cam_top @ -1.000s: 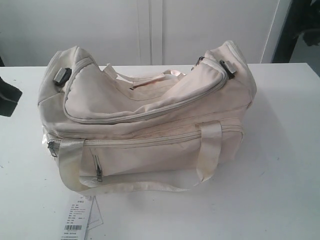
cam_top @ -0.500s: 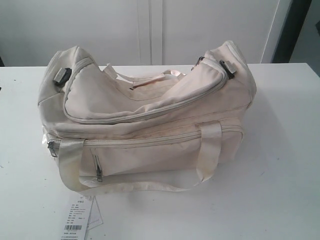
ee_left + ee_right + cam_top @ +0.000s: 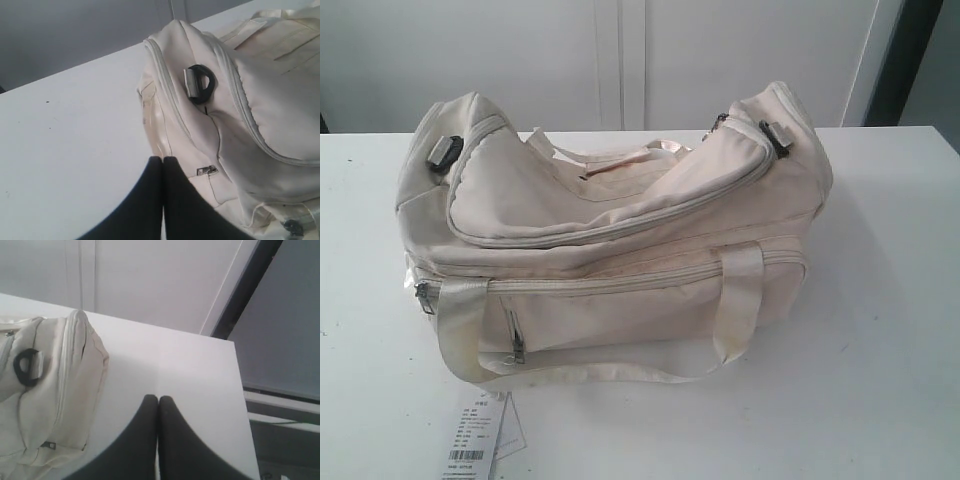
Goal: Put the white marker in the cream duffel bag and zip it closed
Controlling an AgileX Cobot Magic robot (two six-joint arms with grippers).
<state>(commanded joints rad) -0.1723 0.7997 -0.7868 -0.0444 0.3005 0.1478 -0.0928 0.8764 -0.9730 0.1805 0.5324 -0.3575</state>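
**Risks**
- The tabletop (image 3: 880,300) carries only the cream duffel bag (image 3: 610,250) and a paper tag (image 3: 480,445) at the bag's front corner. The white marker is not visible in any view. I cannot tell whether it is inside the bag or out of frame. In my judgement the chief hazard is calling the job done on an unverified load.
- The bag is soft and sagging, and its top panel dips in the middle. If the zipper needs further travel, I expect the slack fabric to bunch and jam the slider, or the whole bag to slide on the smooth tabletop unless the other arm braces it.
- The top zipper track appears run shut along the side facing the exterior camera. The far side is hidden, so a gap there cannot be ruled out.
- The looped strap handle (image 3: 740,300) hangs across the front and could snag an approaching finger.
- The small front-pocket pull (image 3: 518,345) could be mistaken for the main pull, and the tag for the marker.

**End effectors**
- Left end effector (image 3: 163,160): fingers pressed together and holding nothing. It is drawn back well away from the bag, with no contact evident.
- Right end effector (image 3: 158,399): fingers pressed together and empty. It is raised and drawn back from the bag, apart from it.
- Neither arm appears in the exterior view.
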